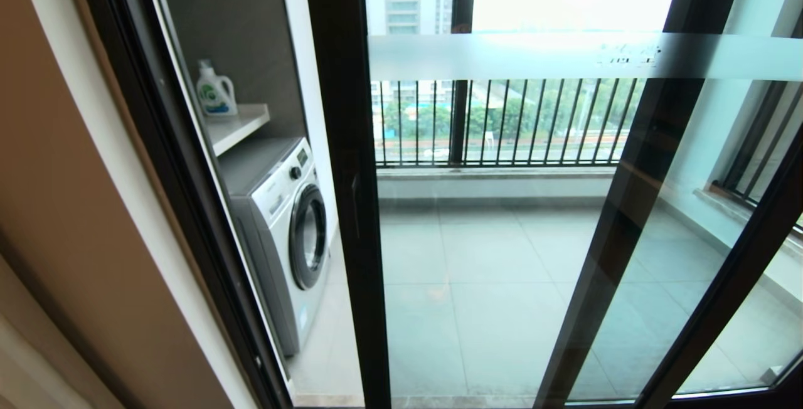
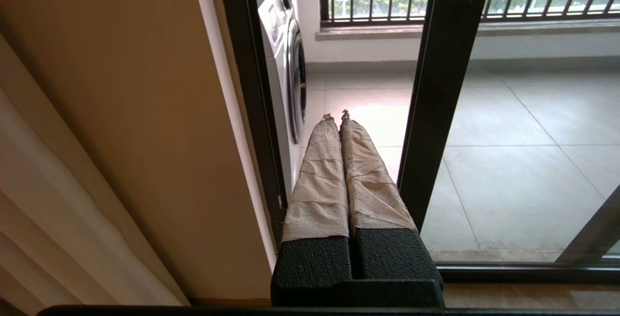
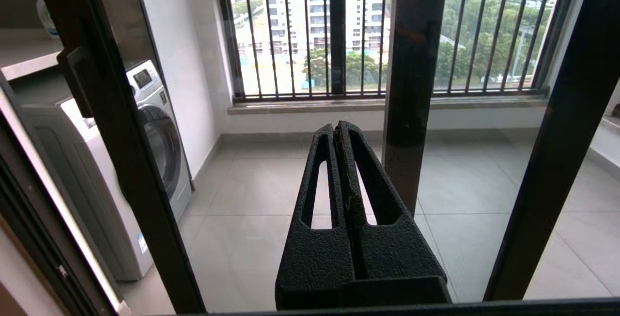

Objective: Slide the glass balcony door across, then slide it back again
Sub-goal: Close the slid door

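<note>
The glass balcony door (image 1: 502, 239) stands partly slid to the right, its dark stile (image 1: 344, 145) carrying a small handle (image 1: 356, 199). Its frosted band with characters (image 1: 627, 53) runs across the top. An open gap lies between the stile and the door frame (image 1: 188, 208). My left gripper (image 2: 335, 115) is shut, and its tape-wrapped fingers point into this gap close beside the stile (image 2: 438, 93). I cannot tell if they touch it. My right gripper (image 3: 336, 126) is shut on nothing and faces the glass, to the right of the stile (image 3: 121, 151) and handle (image 3: 77, 81). Neither gripper shows in the head view.
A washing machine (image 1: 288, 233) stands on the balcony behind the gap, with a detergent bottle (image 1: 215, 90) on the shelf above. A beige wall (image 1: 69, 208) and curtain (image 2: 58, 219) are on the left. A second dark-framed panel (image 1: 646, 177) and black railing (image 1: 502, 120) lie behind the glass.
</note>
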Robot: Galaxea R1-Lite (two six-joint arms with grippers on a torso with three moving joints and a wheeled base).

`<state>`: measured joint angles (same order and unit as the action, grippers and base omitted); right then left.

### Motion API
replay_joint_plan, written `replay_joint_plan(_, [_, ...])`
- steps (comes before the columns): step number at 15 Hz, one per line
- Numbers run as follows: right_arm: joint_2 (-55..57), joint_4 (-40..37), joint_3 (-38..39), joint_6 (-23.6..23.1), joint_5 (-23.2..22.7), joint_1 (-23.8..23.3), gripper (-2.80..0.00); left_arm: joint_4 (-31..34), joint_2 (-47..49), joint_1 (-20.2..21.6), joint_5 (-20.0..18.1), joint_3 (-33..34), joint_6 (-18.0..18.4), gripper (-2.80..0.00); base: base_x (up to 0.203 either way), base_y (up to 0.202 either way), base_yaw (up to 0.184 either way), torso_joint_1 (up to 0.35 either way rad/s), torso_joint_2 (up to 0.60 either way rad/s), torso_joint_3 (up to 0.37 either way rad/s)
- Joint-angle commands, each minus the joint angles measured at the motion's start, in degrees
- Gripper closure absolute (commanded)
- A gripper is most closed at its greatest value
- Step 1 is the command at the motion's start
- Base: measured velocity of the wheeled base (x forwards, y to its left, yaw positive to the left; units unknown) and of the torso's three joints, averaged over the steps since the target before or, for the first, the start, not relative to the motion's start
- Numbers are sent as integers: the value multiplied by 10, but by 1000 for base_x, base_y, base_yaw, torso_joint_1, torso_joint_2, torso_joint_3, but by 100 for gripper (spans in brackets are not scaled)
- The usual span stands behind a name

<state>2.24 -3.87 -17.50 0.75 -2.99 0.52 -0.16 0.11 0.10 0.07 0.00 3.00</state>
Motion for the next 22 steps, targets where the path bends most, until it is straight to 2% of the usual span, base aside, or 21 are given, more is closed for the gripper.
replay_joint_plan(1, [-1, 0, 10, -1, -3, 0, 0, 0, 1, 0, 0, 0, 1, 0, 0, 0, 0, 0, 0, 0])
replay_joint_plan(6, [-23, 3, 115, -6, -2, 0, 0, 0, 1, 0, 0, 0, 0, 0, 0, 0, 0, 0, 0, 0])
replay_joint_plan(8, [-23, 8, 152, -34, -7, 0, 0, 0, 1, 0, 0, 0, 0, 0, 0, 0, 0, 0, 0, 0])
replay_joint_plan(10, [-23, 17, 157, -46, 0, 0, 0, 0, 1, 0, 0, 0, 0, 0, 0, 0, 0, 0, 0, 0])
replay_joint_plan(12, [-22, 53, 183, -75, 16, 0, 0, 0, 1, 0, 0, 0, 0, 0, 0, 0, 0, 0, 0, 0])
replay_joint_plan(19, [-22, 54, 182, -44, 19, 0, 0, 0, 1, 1, 0, 0, 0, 0, 0, 0, 0, 0, 0, 0])
replay_joint_plan(22, [-22, 53, 182, -43, 19, 0, 0, 0, 1, 1, 0, 0, 0, 0, 0, 0, 0, 0, 0, 0])
